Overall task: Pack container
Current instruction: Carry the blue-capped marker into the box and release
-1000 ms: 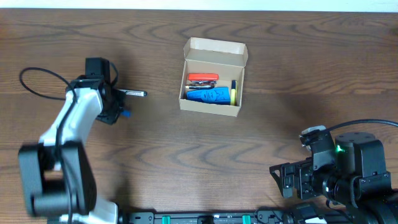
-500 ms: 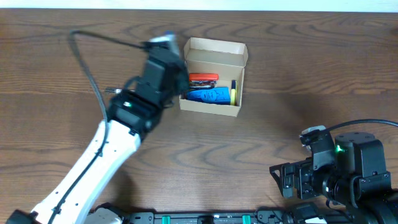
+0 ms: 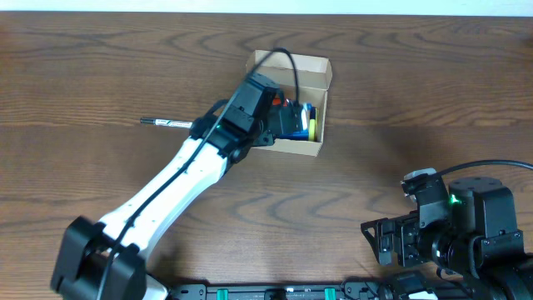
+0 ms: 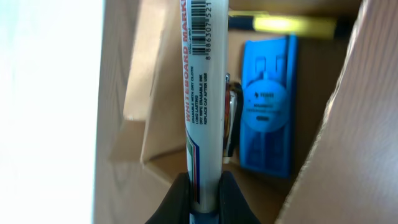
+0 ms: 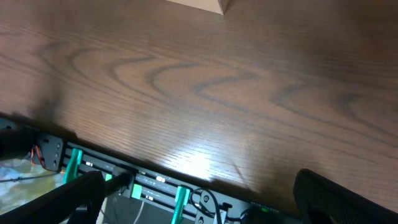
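Note:
The container [image 3: 291,65] is a tan cardboard box, lid flap open, at the table's middle back. In it lie a blue flat thing [image 4: 268,106], a yellow pen [image 4: 292,25] and a pen with a silver clip [image 4: 232,118]. My left gripper [image 4: 202,182] is shut on a white whiteboard marker [image 4: 205,112], which points into the box over its left part. From overhead, the left gripper [image 3: 279,117] covers the box's left half. My right gripper [image 3: 379,242] rests open at the near right, holding nothing, far from the box.
A white marker with a black cap lies on the wood table left of the box. The right wrist view shows bare table, a corner of the box [image 5: 205,5] at the top, and the rail along the table's front edge [image 5: 155,180].
My left arm has swung from the table's left side rightward to the box, carrying the marker. The black-capped white marker stays on the table. The right arm has not moved.

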